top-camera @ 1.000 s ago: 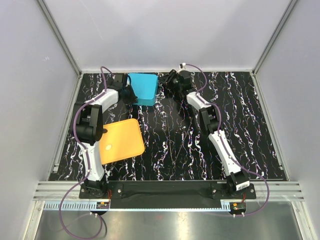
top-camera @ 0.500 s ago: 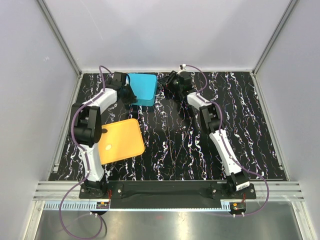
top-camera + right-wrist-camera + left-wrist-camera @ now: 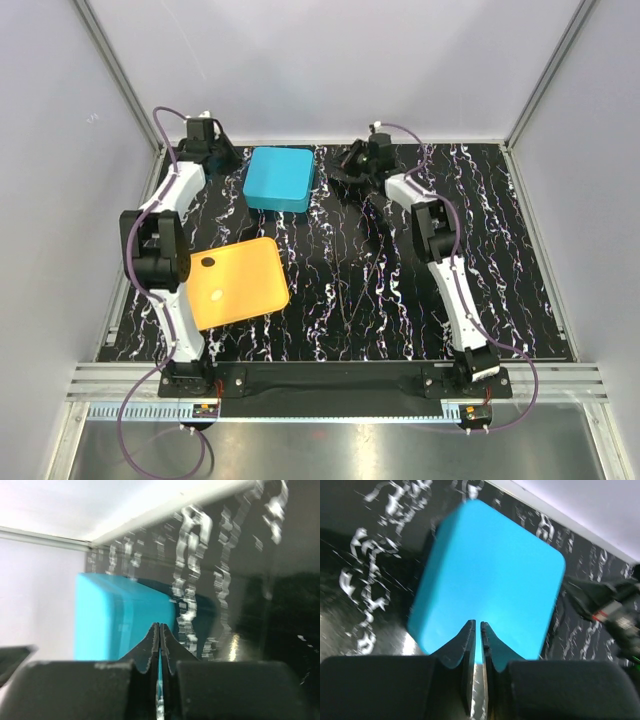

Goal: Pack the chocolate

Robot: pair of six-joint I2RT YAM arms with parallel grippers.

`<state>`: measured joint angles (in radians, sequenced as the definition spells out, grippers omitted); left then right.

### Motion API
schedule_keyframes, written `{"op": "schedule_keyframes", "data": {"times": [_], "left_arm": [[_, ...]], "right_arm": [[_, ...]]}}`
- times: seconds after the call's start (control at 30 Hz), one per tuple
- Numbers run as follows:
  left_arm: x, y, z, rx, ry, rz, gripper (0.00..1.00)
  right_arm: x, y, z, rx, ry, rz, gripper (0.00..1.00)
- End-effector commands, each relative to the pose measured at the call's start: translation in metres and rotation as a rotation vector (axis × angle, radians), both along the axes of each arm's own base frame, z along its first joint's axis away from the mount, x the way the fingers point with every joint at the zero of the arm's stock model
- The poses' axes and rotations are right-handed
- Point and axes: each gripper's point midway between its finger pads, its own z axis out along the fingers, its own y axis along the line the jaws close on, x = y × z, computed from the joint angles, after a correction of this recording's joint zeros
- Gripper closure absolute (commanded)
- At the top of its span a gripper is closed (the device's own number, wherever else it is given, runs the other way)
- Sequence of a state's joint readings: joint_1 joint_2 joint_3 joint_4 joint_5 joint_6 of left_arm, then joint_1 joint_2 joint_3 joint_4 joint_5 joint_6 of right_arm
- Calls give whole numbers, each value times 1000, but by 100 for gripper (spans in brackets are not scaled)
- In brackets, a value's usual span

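The teal box (image 3: 280, 178) lies flat and closed at the back of the table; its lid (image 3: 490, 580) fills the left wrist view and its side (image 3: 120, 615) shows in the right wrist view. My left gripper (image 3: 228, 158) is shut and empty, a short way left of the box, fingertips (image 3: 477, 626) pointing at it. To the box's right, my right gripper (image 3: 342, 176) is also shut on nothing, fingertips (image 3: 160, 627) aimed at the box side. One small dark spot (image 3: 208, 262), possibly a piece of chocolate, sits on the orange tray (image 3: 245, 285). No other chocolate shows.
The left arm's elbow (image 3: 150, 240) hangs over the tray's left edge. The back wall and its rail (image 3: 330, 142) run just behind both grippers. Side walls close the table on the left and right.
The teal box still lies flat and closed. My left gripper has drawn back to the left, away from it. My right gripper has shut and pulled slightly right.
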<state>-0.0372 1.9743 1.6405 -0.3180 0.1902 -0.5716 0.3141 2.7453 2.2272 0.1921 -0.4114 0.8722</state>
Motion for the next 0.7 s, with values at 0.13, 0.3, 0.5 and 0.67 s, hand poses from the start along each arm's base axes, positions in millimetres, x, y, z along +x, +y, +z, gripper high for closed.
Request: {"op": "schedule_keyframes", "data": {"times": [0.13, 0.3, 0.5, 0.67], "left_arm": [[32, -11, -22, -24, -32, -83, 87], [41, -16, -50, -43, 8, -101, 86], [41, -14, -68, -35, 46, -97, 85], [41, -15, -75, -38, 55, -95, 85]], "right_arm": [[-26, 22, 143, -32, -224, 146, 99], [-54, 62, 160, -56, -295, 267, 96], [-51, 88, 127, -13, -263, 292, 95], [-31, 75, 50, 15, -101, 223, 96]]}}
